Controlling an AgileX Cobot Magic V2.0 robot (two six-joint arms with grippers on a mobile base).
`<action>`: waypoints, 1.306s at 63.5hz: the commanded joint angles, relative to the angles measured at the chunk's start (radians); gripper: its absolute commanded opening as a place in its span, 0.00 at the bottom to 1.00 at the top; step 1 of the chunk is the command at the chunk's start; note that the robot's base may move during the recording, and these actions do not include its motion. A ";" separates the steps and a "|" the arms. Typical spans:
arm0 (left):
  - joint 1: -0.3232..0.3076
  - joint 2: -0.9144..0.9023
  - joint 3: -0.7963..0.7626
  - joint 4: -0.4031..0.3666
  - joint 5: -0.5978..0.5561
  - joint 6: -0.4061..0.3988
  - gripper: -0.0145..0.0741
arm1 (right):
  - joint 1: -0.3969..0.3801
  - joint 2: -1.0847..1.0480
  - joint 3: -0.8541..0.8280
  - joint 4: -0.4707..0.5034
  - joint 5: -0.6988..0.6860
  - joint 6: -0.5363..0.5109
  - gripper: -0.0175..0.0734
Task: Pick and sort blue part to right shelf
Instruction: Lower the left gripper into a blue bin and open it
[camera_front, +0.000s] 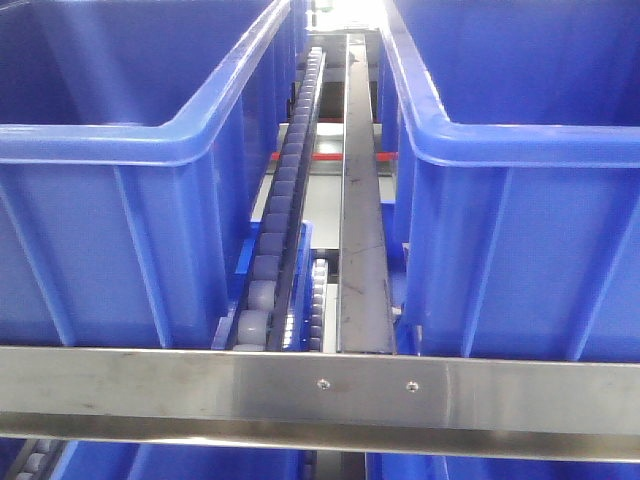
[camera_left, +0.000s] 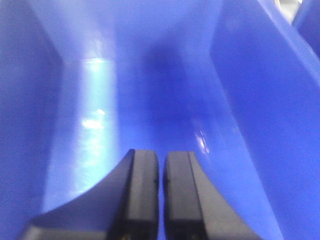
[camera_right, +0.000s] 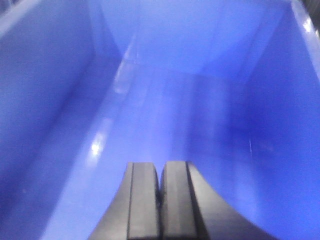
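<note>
Both claws closed, empty: left claw (camera_left: 160, 200), right claw (camera_right: 160, 200) inside bins (camera_front: 130, 140); blue part unseen, direction unknown.

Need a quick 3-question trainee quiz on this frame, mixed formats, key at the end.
1. True or false: in the wrist views, both the left gripper and the right gripper have their jaws shut with nothing between them.
2. Multiple choice: what runs between the left blue bin and the right blue bin in the front view? A) a conveyor belt B) a roller track beside a metal rail C) a cable tray
3. Fill in: the steel crossbar in front shows ___ screws.

Key: 1 true; 2 B; 3 two.
</note>
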 joint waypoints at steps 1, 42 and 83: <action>0.014 -0.046 -0.035 -0.013 -0.042 -0.003 0.32 | -0.003 -0.032 -0.036 0.040 -0.094 0.005 0.25; 0.191 -0.557 0.440 -0.096 -0.211 -0.005 0.32 | -0.032 -0.405 0.238 0.096 -0.250 0.004 0.25; 0.191 -0.768 0.534 -0.094 -0.206 -0.005 0.32 | -0.032 -0.624 0.353 0.096 -0.247 0.004 0.25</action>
